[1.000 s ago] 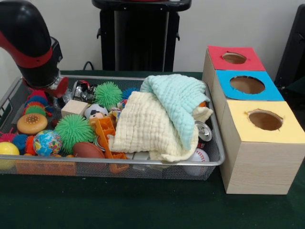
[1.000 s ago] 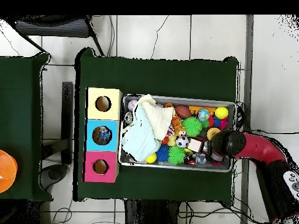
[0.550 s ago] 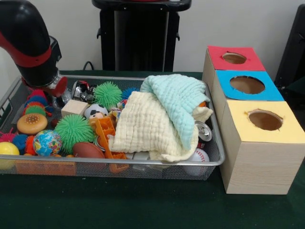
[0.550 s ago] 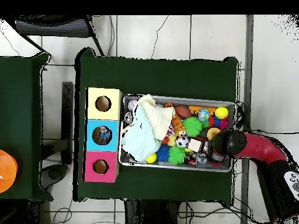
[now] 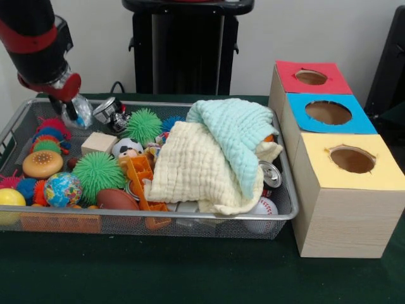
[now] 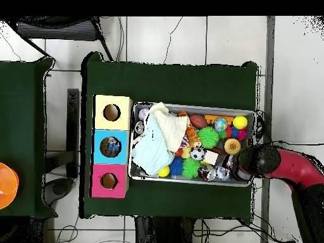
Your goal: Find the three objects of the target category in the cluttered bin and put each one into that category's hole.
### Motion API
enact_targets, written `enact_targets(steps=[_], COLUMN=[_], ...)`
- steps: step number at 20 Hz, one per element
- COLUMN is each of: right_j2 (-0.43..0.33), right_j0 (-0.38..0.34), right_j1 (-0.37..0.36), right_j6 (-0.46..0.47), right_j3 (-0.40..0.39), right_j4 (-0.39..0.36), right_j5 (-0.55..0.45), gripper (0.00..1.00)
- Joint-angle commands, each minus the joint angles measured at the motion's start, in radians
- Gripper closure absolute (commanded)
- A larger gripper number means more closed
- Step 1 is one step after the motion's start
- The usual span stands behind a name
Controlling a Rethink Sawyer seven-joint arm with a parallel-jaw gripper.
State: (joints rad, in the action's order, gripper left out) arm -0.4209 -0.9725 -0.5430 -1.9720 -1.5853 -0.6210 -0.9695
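My gripper (image 5: 68, 107) hangs at the far left corner of the wire bin (image 5: 190, 217), lifted just above its rim. It is shut on a crumpled clear plastic piece (image 5: 80, 113), which hangs at its tip. A silvery crushed can (image 5: 106, 109) lies right beside that piece. In the overhead view the arm (image 6: 261, 159) covers the gripper, and silvery items (image 6: 214, 172) lie beside it. Three boxes with holes stand next to the bin: red (image 5: 311, 76), blue (image 5: 328, 112) and yellow (image 5: 352, 159). Something lies inside the blue box's hole (image 6: 112, 147).
A yellow cloth (image 5: 190, 168) and a mint cloth (image 5: 237, 136) cover the bin's right half, with a can (image 5: 272, 174) and a baseball (image 5: 262, 209) poking out. Green spiky balls (image 5: 98, 171), a globe ball (image 5: 62, 189), a football (image 5: 117, 199) and a wooden block (image 5: 98, 142) crowd the left.
The arm has risen out of the bin's corner and drawn back a little, bringing the clear plastic piece up with it. The silvery can beside it has shifted slightly.
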Motion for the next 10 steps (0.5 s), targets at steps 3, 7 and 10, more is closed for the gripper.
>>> enact_targets(steps=[3,7,10], right_j2=[-0.125,-0.143,-0.165], right_j0=[-0.024,-0.031,-0.029], right_j1=[-0.154,-0.182,-0.215], right_j6=[0.188,0.163,0.126], right_j3=[-0.160,-0.175,-0.186], right_j4=[0.044,0.048,0.080], right_j5=[0.098,0.140,0.156], gripper=[1.00,1.00,1.00])
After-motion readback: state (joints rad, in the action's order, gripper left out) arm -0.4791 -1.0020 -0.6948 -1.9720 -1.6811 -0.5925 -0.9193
